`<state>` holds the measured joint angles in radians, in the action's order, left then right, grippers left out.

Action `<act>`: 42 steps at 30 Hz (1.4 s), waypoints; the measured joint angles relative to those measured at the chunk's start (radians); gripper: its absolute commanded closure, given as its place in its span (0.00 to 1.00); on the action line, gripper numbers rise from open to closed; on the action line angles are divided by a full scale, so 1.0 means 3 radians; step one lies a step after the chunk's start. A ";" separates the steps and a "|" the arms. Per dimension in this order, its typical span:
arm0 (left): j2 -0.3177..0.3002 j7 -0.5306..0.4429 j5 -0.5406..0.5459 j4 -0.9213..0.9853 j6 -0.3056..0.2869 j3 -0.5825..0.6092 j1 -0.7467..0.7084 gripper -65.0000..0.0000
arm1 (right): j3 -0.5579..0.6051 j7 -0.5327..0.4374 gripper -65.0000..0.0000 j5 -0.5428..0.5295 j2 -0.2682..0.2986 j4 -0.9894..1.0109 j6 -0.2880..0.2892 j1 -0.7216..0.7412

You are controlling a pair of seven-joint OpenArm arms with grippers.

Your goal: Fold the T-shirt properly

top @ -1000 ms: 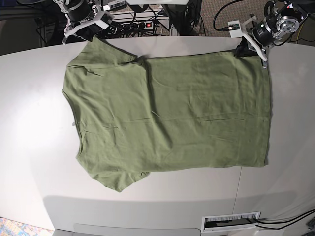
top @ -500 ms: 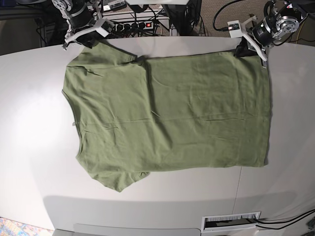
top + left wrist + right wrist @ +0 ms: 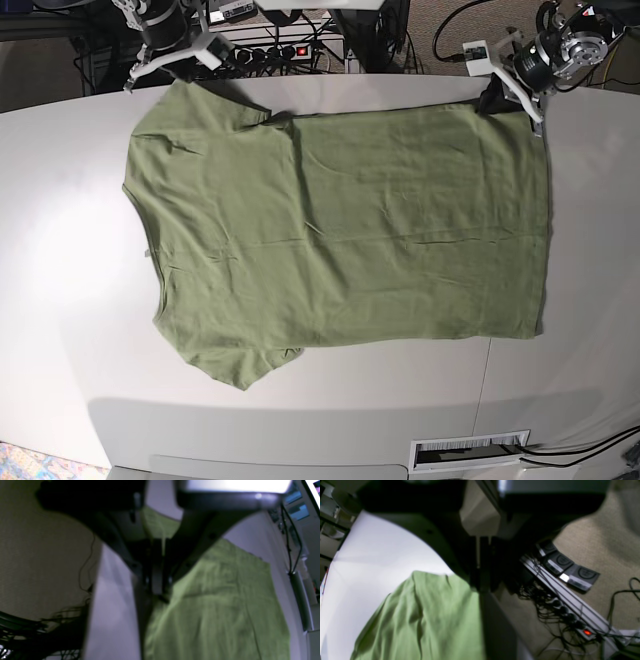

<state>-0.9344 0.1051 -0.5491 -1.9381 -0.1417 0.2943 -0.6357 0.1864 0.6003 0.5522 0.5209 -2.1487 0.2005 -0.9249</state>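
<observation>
Both jaws clenched on the T-shirt point(image 3: 340, 220) — left gripper point(image 3: 156, 590) at hem corner, right gripper point(image 3: 482, 585) at sleeve.

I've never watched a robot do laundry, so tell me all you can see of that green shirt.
The plain olive-green short-sleeved T-shirt of thin soft knit lies spread flat and lightly creased on the white table, neck to the base view's left. The right hand pinches its far sleeve, the left hand its far hem corner.

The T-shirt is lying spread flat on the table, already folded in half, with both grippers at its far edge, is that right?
Not folded: the base view shows the T-shirt spread flat in a single layer on the table, both sleeves out, with the left gripper and right gripper at its far edge.
</observation>
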 measured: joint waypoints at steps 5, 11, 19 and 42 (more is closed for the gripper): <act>-0.0037 0.0088 -0.0090 -0.0071 0.0013 -0.0001 -0.0169 1.00 | -0.0001 0.0164 1.00 0.0057 0.0004 -0.0281 0.0008 -0.0160; -0.0182 0.0346 -0.0392 -0.0379 0.0328 -0.0003 -0.0495 1.00 | -0.0001 0.0271 1.00 0.0300 0.0065 -0.0464 0.0011 -0.0320; -0.0203 0.0432 -0.0544 -0.0483 0.0585 -0.0225 -0.0470 1.00 | -0.0004 0.0287 1.00 0.0617 0.0099 -0.0605 -0.0206 -0.0268; 0.0163 -0.0177 0.0278 0.0144 0.0585 -0.0309 0.0594 1.00 | -0.0004 0.0076 1.00 0.0417 -0.0298 -0.0601 -0.0270 0.0912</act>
<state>-0.8856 0.0521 -0.4656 -1.8950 0.0338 0.2016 -0.4576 0.1852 0.6231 0.6773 0.4316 -2.3291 0.1196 -0.6514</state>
